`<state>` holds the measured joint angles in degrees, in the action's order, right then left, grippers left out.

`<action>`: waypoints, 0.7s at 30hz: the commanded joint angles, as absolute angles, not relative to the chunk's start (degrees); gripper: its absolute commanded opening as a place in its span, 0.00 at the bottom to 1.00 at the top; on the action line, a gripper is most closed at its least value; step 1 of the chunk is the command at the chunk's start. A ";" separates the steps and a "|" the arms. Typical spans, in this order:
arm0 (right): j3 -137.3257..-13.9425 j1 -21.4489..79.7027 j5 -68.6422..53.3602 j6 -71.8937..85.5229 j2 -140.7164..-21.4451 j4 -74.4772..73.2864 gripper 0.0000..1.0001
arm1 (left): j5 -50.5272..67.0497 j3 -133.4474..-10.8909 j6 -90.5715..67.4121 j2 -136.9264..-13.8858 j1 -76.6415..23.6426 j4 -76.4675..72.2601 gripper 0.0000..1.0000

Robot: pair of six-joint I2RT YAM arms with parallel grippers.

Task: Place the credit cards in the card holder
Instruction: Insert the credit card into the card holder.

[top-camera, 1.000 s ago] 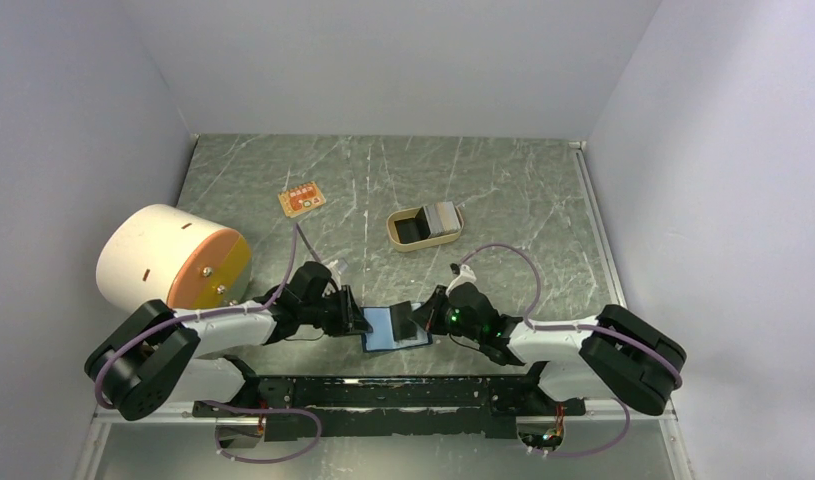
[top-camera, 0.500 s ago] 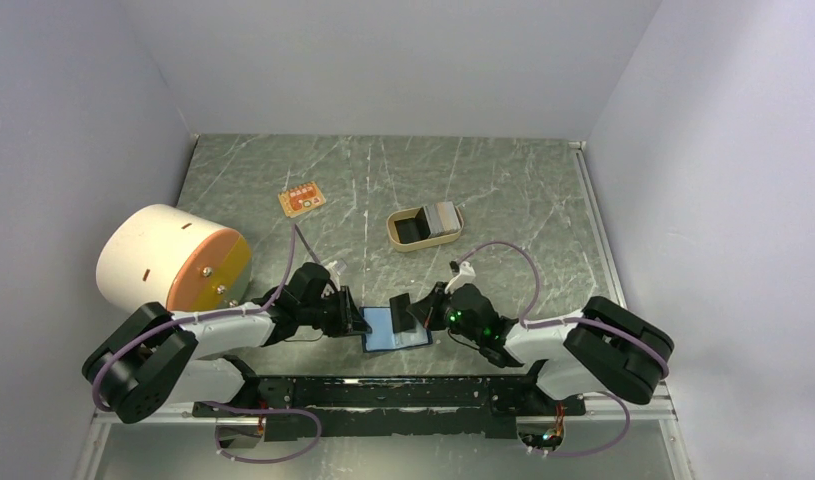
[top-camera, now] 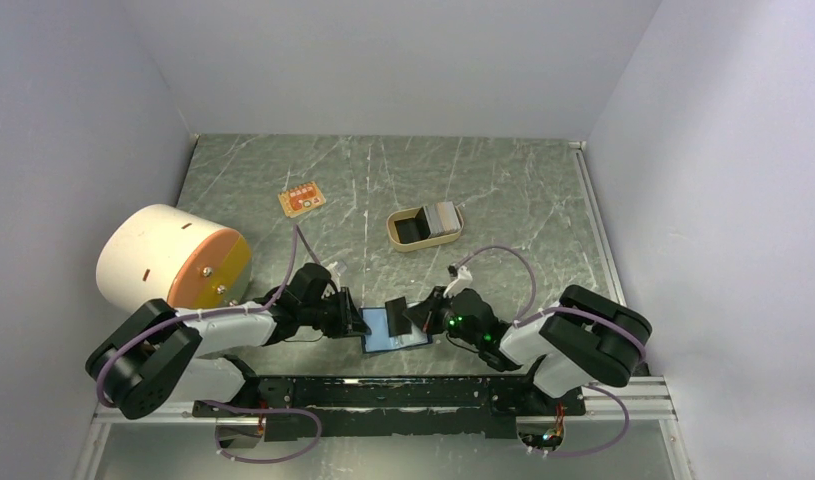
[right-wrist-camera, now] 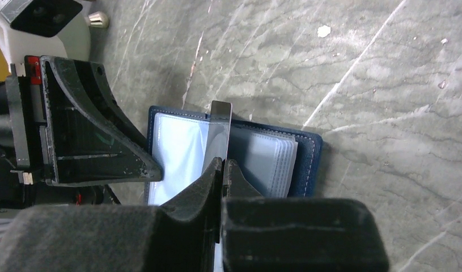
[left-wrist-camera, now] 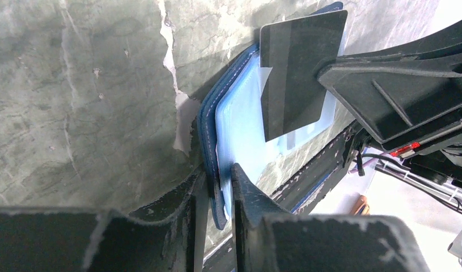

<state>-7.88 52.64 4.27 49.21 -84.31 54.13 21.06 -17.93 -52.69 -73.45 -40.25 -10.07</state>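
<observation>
The card holder lies open near the table's front edge, navy outside and light blue inside. My left gripper is shut on its left edge, one finger under the cover and one on the inner page. My right gripper is shut on a dark grey credit card. The card is held at a low slant over the holder's clear pockets, its far end above the middle fold. More grey credit cards lie in a tan tray.
The tan oval tray sits behind the holder at mid table. A small orange board lies further back left. A big white drum with an orange face stands at the left. A black rail runs along the near edge.
My right gripper has carried the dark card slightly leftward and turned it a little over the open holder. My left gripper has closed a little more on the holder's edge.
</observation>
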 commanded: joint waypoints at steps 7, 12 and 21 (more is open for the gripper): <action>-4.31 53.44 2.08 51.35 -84.52 57.24 0.00 | 21.36 -18.11 -51.94 -74.60 -40.06 -12.65 0.25; -3.24 53.50 1.82 51.83 -84.02 59.10 0.00 | 21.28 -17.93 -52.02 -74.45 -39.99 -12.57 0.25; -7.43 53.41 6.74 47.47 -87.59 59.53 0.00 | 21.62 -17.77 -52.36 -74.30 -39.99 -13.07 0.25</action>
